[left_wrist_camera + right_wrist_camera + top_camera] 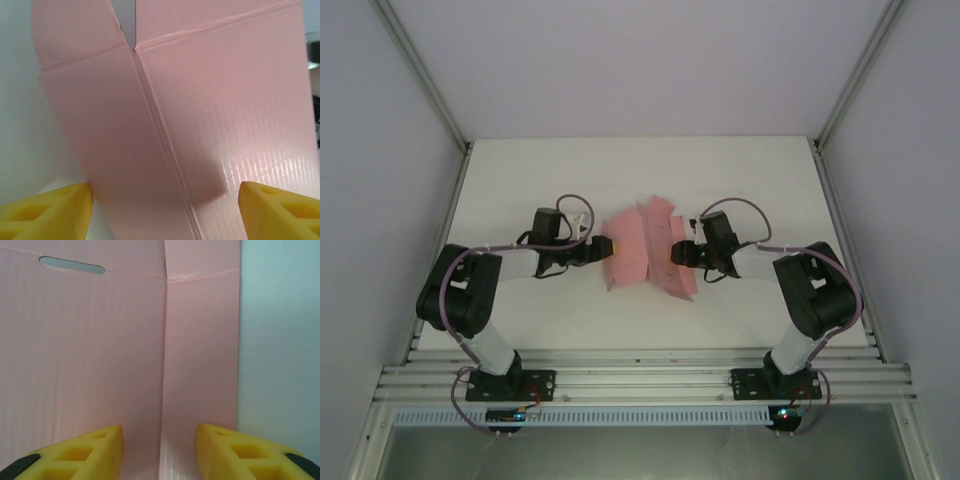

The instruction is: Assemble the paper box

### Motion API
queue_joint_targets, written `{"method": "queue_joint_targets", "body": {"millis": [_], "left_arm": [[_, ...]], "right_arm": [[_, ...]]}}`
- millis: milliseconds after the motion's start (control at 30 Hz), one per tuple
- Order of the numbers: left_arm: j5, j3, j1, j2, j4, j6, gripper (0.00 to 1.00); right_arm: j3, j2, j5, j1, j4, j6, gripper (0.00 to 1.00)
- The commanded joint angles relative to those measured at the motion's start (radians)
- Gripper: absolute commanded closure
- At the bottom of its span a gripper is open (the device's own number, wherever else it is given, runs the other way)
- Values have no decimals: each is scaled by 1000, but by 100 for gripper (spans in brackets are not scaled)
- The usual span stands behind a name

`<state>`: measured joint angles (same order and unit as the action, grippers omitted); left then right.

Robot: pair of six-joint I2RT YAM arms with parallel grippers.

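The box [640, 250], a pink card blank with creases and loose flaps, is found near the middle of the white tabletop [550, 180]. It is not folded shut: panels are seen angled against one another, and flaps are seen pointing toward the far side. Whether it rests flat on the tabletop or is raised off it cannot be told. The left gripper [607, 245] is placed at the box's left edge and the right gripper [673, 256] at its right edge, each reaching inward from its own side. In the left wrist view the yellow fingers [45, 212] are seen spread wide, one at each lower corner, with a long crease of the box [210, 125] running down between them. The left-hand finger is just beside the card's edge, and no pinch is observed. In the right wrist view the right gripper's fingers [75, 455] are held partly apart, astride a vertical crease that divides a wide panel from a narrow one. Whether the card is clamped there cannot be told. A narrow slot [72, 265] is noted near the wide panel's upper fold line. Bare tabletop [280, 340] is visible just to the right of the narrow panel, and more is seen at the left margin of the left wrist view.
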<state>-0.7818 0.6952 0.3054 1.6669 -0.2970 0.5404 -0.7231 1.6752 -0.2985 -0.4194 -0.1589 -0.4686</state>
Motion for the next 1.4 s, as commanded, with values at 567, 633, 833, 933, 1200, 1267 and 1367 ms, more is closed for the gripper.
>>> {"method": "queue_joint_targets", "body": {"millis": [567, 633, 833, 933, 1200, 1267, 1367], "left_arm": [[106, 135, 109, -99, 125, -77, 31], [123, 122, 109, -136, 157, -89, 37], [196, 75, 109, -231, 185, -120, 87], [199, 60, 108, -266, 173, -142, 100], [139, 19, 109, -427, 101, -142, 100], [120, 9, 109, -494, 64, -113, 100], [72, 6, 109, -594, 25, -90, 100]], "right_arm": [[111, -59, -17, 47, 106, -7, 54], [102, -89, 13, 53, 148, 10, 53], [80, -159, 64, 57, 222, 38, 52], [78, -209, 72, 57, 232, 42, 49], [132, -538, 99, 81, 303, 77, 34], [166, -649, 74, 112, 314, 99, 31], [217, -800, -52, 186, 291, 119, 27]]}}
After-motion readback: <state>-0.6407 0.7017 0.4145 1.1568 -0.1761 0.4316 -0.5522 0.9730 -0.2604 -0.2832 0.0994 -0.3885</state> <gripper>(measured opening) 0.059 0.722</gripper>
